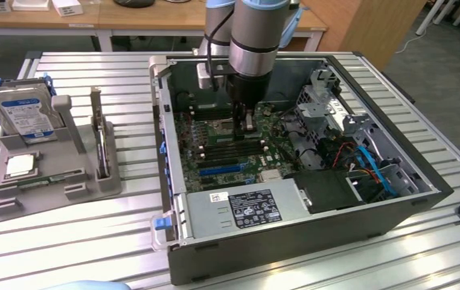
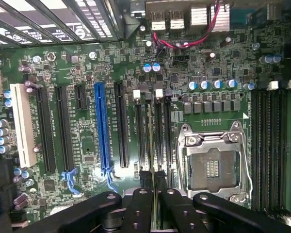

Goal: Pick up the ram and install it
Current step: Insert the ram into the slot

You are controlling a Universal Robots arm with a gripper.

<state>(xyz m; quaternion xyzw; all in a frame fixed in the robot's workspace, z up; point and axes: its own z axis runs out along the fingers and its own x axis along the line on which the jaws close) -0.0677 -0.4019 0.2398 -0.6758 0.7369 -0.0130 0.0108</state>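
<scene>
Clamping ram (image 2: 156,182) edge-on, gripper (image 2: 155,204) hangs over mobo DIMM slots (image 2: 166,136).

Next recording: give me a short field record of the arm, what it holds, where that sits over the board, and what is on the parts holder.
gripper: fingers shut on the ram
ram position: edge-on over the memory slots, beside the empty CPU socket
seating: cannot tell
case: open, motherboard exposed
parts holder: exterior view's left, carrying hard drive, CPU chip, upright expansion card
</scene>
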